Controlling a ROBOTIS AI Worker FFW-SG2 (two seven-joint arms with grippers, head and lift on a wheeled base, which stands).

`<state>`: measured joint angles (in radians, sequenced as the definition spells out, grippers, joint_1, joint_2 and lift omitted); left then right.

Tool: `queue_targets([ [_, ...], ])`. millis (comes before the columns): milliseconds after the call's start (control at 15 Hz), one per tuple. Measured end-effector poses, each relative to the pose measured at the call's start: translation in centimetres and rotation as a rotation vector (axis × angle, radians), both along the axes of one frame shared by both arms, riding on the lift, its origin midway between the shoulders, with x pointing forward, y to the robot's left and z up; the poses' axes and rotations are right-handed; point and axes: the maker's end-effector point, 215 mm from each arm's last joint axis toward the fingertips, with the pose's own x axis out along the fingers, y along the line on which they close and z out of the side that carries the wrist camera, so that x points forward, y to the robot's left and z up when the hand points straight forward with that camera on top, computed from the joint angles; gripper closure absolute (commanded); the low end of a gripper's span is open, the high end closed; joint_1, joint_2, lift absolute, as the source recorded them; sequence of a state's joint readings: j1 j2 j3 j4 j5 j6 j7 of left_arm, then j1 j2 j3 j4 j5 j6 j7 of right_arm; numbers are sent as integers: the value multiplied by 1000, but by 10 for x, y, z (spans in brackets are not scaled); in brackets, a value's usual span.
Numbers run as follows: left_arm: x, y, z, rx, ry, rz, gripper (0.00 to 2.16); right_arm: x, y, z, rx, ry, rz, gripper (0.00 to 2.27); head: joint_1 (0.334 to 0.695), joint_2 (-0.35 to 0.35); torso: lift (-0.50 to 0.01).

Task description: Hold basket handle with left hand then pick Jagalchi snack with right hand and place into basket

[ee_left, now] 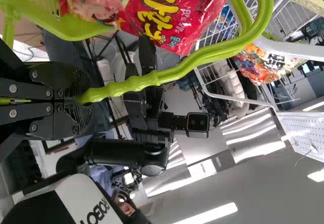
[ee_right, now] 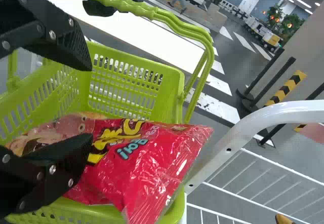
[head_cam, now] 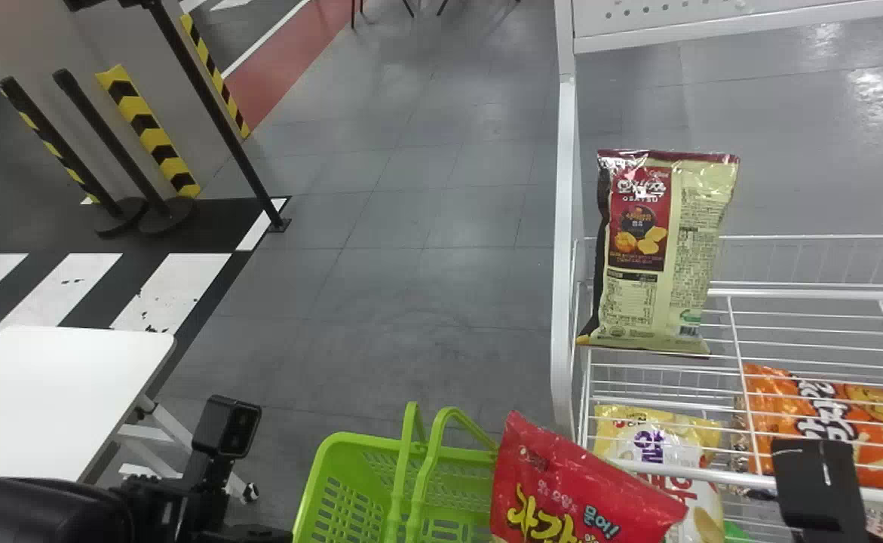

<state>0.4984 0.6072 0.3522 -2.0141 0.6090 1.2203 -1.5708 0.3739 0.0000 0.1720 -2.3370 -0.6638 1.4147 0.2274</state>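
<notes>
Bright green basket (head_cam: 441, 475) at the bottom of the head view, with its handles (head_cam: 411, 483) standing up and a big red bag leaning in it. That bag is the Jagalchi snack (head_cam: 562, 490). Most of it sits inside the basket, tilted, with one end poking out over the rim on the side by the rack.

Left gripper (head_cam: 249, 535) is clamped on the handles, and from its own wrist camera you can see the left gripper (ee_left: 76, 100) closed right around the ridged grip bit. Right gripper (ee_right: 91, 102) is over the basket with its fingers spread wide, nothing pinched in them. One finger (ee_right: 61, 160) overlaps the red bag in the right wrist view, but I honestly can't tell if it's touching.

As for the rest, there's a white wire rack (head_cam: 735, 317) just beside the basket on the robot's right. A cream and maroon bag (head_cam: 656, 256) stands upright up there, and an orange bag (head_cam: 833, 422) lies lower down behind the wires, plus a yellow and white bag (head_cam: 652, 437) next to it. Over on the left there's a white table (head_cam: 56, 392), with a few black posts (head_cam: 109, 143) and a yellow and black striped guard (head_cam: 151, 132) farther off by the wall.
</notes>
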Motion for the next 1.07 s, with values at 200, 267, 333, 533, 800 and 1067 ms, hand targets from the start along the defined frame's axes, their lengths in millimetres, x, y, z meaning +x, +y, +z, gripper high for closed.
queue_targets([
  [200,1,1,0,0,-1,3,2148,9,-18,1,0,-6,-41,66,695,350,-9],
  [267,1,1,0,-1,-1,4,2148,14,-27,0,-7,-12,-68,66,695,350,-9],
  [333,1,1,0,-1,-1,5,2148,21,-39,0,-13,-28,-106,66,695,350,-9],
  [533,2,1,0,-3,-2,7,2148,38,-70,-4,-31,-90,-222,80,695,350,-9],
  [800,5,0,0,-12,1,12,2148,56,-117,-11,-85,-209,-365,87,695,350,-9],
  [1067,7,-1,-2,-21,5,19,2148,73,-162,-19,-165,-360,-481,97,695,282,-9],
])
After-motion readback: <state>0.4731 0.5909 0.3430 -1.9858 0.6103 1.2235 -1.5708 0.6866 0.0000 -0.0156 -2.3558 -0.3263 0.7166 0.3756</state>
